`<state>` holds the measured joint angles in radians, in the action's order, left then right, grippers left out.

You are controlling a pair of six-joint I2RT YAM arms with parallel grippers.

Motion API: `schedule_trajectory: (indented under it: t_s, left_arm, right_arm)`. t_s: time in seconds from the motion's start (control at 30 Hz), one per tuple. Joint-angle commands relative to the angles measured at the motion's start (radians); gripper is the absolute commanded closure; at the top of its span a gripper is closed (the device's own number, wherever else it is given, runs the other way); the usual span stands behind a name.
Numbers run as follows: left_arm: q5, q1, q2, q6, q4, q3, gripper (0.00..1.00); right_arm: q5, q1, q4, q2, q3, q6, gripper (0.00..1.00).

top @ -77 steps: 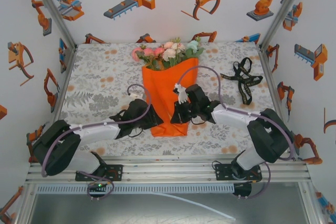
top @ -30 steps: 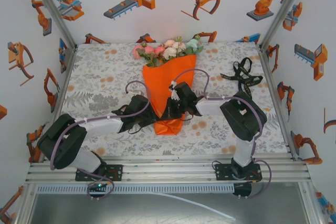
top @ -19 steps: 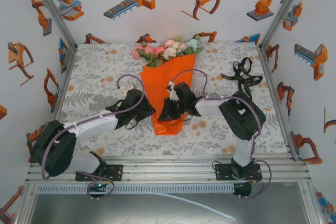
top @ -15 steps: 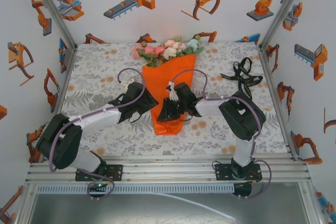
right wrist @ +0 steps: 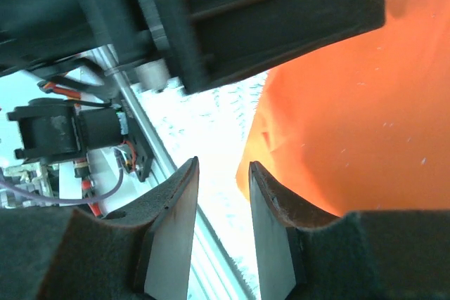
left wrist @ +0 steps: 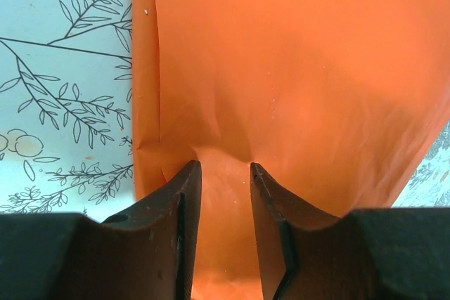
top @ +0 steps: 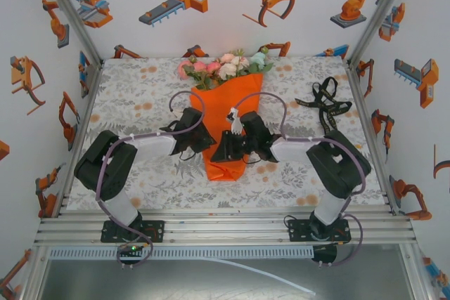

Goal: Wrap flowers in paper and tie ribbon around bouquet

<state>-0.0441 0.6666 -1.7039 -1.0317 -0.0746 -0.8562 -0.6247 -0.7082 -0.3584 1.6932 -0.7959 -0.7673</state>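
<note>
1. Presently, the bouquet (top: pixel 228 114) is laid flat on the counter (top: pixel 140 103). Its long axis runs from the folded tip nearest the arm bases to the flowers (top: pixel 225 68) at the far end.
2. The orange paper (top: pixel 232 96) is seen wrapped as a cone round the stems, so the wrapping is judged all but done.
3. The left jaws are set at the cone's left edge, below its middle. They are narrowly parted astride a bulge of paper and are not seen closed on it.
4. The right jaws are set on the cone's lower part, toward its left side, at about the same height. They are parted with nothing held, and bare counter shows in the gap.
5. The black ribbon (top: pixel 325 107) is seen loosely heaped to the right of the cone, well apart from it and untouched.
6. The right arm (top: pixel 302 149) is judged the nearer to the ribbon. A reach away from the cone, across its axis, would be called for.
</note>
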Motion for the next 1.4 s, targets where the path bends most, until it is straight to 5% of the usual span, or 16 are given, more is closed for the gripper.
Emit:
schedule_trajectory:
  t_s: [0.0, 0.17, 0.37, 0.6, 0.87, 1.13, 1.37]
  left_arm:
    - [-0.014, -0.016, -0.023, 0.009, 0.046, 0.018, 0.65]
    - [-0.004, -0.024, -0.026, 0.023, 0.039, 0.01, 0.65]
    - [0.005, -0.031, -0.041, 0.028, 0.037, 0.0, 0.66]
    - [0.006, -0.032, -0.042, 0.026, 0.036, 0.004, 0.66]
    - [0.017, -0.033, -0.038, 0.017, 0.021, 0.012, 0.66]
    - [0.01, -0.032, -0.025, 0.019, 0.015, 0.023, 0.66]
    - [0.014, -0.034, -0.021, 0.021, 0.01, 0.025, 0.66]
  right_arm:
    - [0.058, 0.013, 0.009, -0.13, 0.05, 0.038, 0.64]
    - [0.135, 0.097, 0.087, -0.261, 0.172, 0.072, 0.76]
    - [0.067, 0.104, 0.053, -0.179, 0.28, 0.117, 0.92]
    - [0.009, 0.115, 0.027, -0.18, 0.248, 0.104, 0.91]
    - [0.072, 0.272, 0.077, -0.166, 0.159, 0.13, 0.9]
    - [0.077, 0.274, 0.019, -0.014, 0.173, 0.147, 0.9]
    - [0.11, 0.3, 0.103, -0.089, 0.098, 0.169, 0.9]
